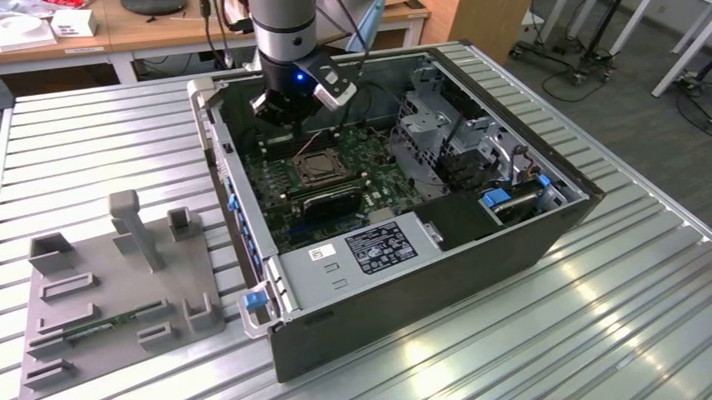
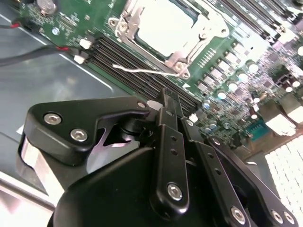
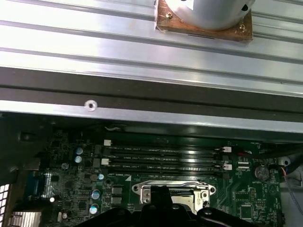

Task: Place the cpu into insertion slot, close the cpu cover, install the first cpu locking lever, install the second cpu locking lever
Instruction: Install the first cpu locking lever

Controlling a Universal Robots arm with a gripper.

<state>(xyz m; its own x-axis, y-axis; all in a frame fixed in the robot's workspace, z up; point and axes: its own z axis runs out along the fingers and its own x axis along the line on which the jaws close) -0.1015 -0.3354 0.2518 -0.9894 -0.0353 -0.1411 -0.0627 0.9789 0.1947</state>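
Found the cpu (image 2: 163,23) seated flat in the insertion slot (image 1: 298,165), just beyond the claw's tips and lower than them, pale top showing through the cut-out of the cpu cover (image 2: 128,21). Judged the cover down over the chip, frame lying level around it, presumably to press the chip onto the pins. Noted a thin wire locking lever (image 2: 142,71) lying between socket and claw, crossing the memory slots (image 2: 118,54); read as not yet latched, though hard to confirm. Saw the claw (image 2: 169,94) poised above the memory slots, tips aimed down at the board, nearest to that lever. Fingers apparently pressed together with nothing between them, a narrow shape better suited to pushing a wire than grasping. Same claw (image 1: 278,117) seen inside the open computer case (image 1: 423,275), laid on its side on the slatted table (image 1: 623,333), probably for access from overhead. Noted a grey parts fixture (image 1: 122,275) well apart from the claw, outside the case.
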